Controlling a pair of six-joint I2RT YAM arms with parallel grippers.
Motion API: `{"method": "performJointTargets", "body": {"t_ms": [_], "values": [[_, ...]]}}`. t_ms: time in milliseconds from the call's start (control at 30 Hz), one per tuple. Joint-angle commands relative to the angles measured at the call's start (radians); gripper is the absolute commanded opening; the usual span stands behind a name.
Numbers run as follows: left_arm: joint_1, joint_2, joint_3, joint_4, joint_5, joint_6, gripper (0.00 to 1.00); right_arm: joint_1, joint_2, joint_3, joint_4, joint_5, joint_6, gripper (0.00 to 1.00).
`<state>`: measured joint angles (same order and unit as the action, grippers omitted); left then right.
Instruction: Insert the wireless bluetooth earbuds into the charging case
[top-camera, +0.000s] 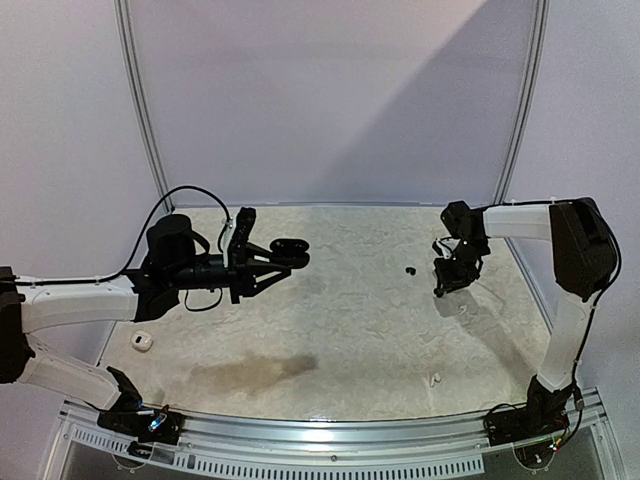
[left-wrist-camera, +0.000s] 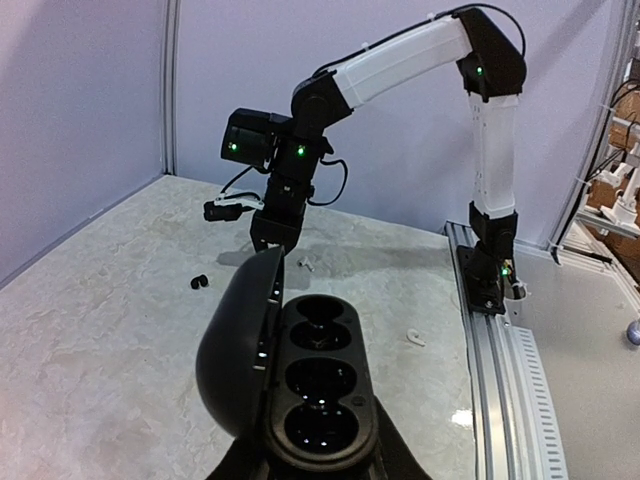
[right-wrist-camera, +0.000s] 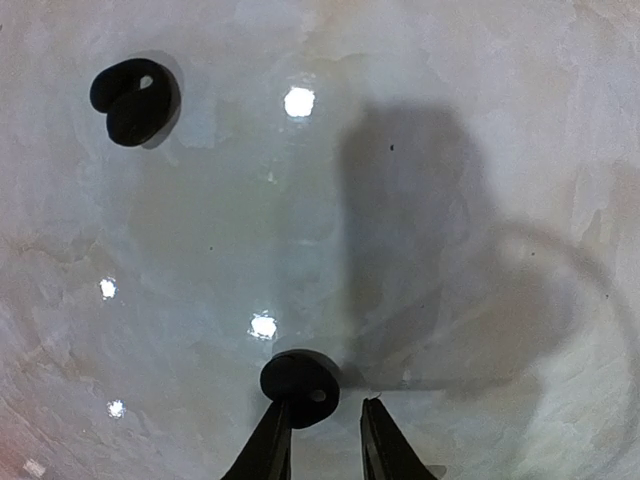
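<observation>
In the top view, the left gripper (top-camera: 283, 256) sits left of centre. It is clamped on the charging case (top-camera: 293, 250), a black case held above the table (top-camera: 350, 330). On the right side, the right gripper (top-camera: 446, 283) points down at the table. A black earbud (top-camera: 409, 270) lies on the table just left of it. A white earbud (top-camera: 435, 378) lies at the lower right, near the front edge. A small white object (top-camera: 140, 342) lies at the far left, and the left arm's shadow falls on the table at lower centre.

In the left wrist view, the charging case (left-wrist-camera: 320, 390) fills the bottom centre. It is open, with its lid (left-wrist-camera: 240, 345) standing up on the left beside a row of round wells. Dark fingers (left-wrist-camera: 232, 466) grip it at the bottom edge. Beyond it, at upper centre, the right gripper (left-wrist-camera: 268, 238) hangs tip-down over the table. The black earbud (left-wrist-camera: 198, 282) lies to its left. One white earbud (left-wrist-camera: 306, 264) lies just to its right, and another lies right of the case, near the metal rail (left-wrist-camera: 500, 380).

In the right wrist view, the right gripper (right-wrist-camera: 326, 420) rises from the bottom edge. Its two fingers (right-wrist-camera: 272, 445) are slightly apart with nothing clamped between them. A second black earbud (right-wrist-camera: 298, 385) lies on the table at the tip of the left-hand finger. Whether it touches the finger cannot be told. The black earbud (right-wrist-camera: 130, 100) lies at the upper left, well apart.
</observation>
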<state>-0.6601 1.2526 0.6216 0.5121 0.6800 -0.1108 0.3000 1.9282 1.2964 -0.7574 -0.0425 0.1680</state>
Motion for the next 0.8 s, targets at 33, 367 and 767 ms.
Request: {"method": "performJointTargets", "body": {"t_ms": [33, 367, 767], "values": [[0.010, 0.006, 0.015, 0.014, 0.010, 0.022, 0.00, -0.005, 0.044, -0.011, 0.023, -0.028, -0.023, 0.24], [0.009, -0.002, 0.012, 0.006, 0.006, 0.036, 0.00, -0.004, 0.011, -0.053, 0.054, -0.084, -0.003, 0.11], [0.010, -0.010, 0.011, 0.010, 0.053, 0.084, 0.00, 0.028, -0.089, 0.017, -0.018, -0.149, -0.045, 0.00]]}}
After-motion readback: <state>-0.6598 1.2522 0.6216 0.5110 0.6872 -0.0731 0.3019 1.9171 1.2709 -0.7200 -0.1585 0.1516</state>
